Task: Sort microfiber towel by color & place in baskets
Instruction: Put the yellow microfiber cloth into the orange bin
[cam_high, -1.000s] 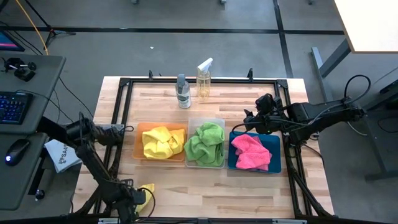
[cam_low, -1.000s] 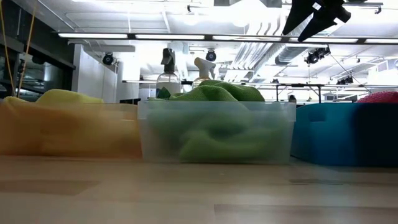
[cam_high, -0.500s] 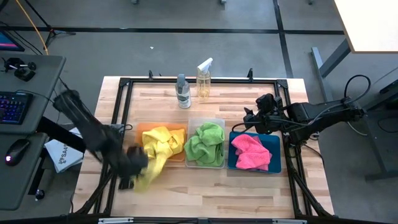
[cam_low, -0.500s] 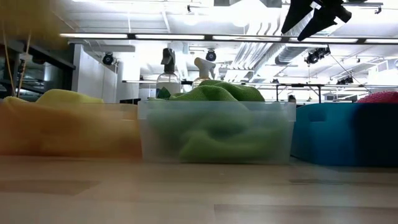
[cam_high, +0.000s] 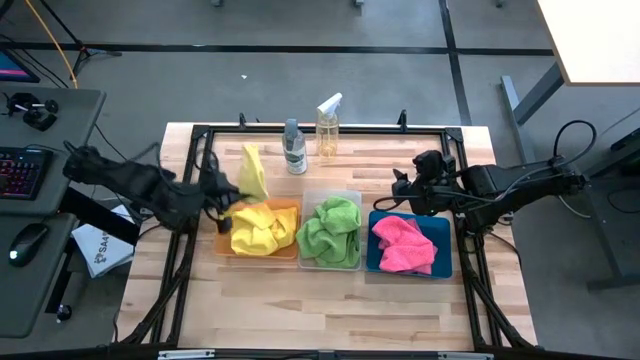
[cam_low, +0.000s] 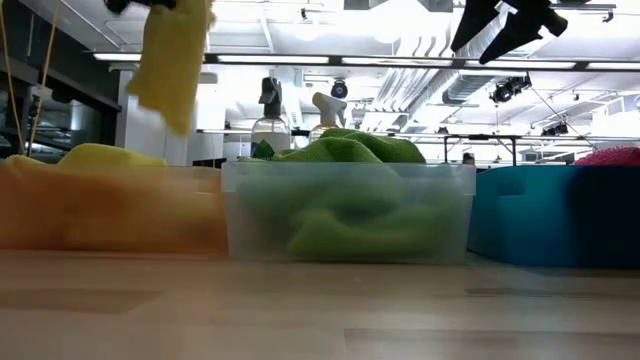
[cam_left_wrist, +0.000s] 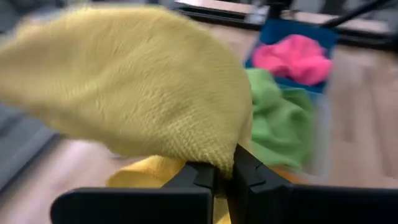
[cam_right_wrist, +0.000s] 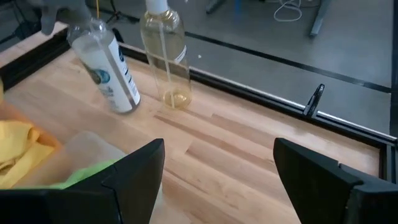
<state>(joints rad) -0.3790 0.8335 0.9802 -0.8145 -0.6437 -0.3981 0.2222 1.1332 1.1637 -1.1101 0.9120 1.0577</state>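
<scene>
OK, we see the left gripper pinched on 1 yellow towel, lifted at the orange basket's 12 o'clock edge. Yellow pile inside, green towels in clear basket, pink in blue. Right gripper hovers, fingers wide.

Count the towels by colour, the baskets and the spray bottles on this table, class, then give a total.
Yellow towels: 2, one held up
Green towels: 1
Pink towels: 1
Baskets: 3
Spray bottles: 2
Total: 9
</scene>
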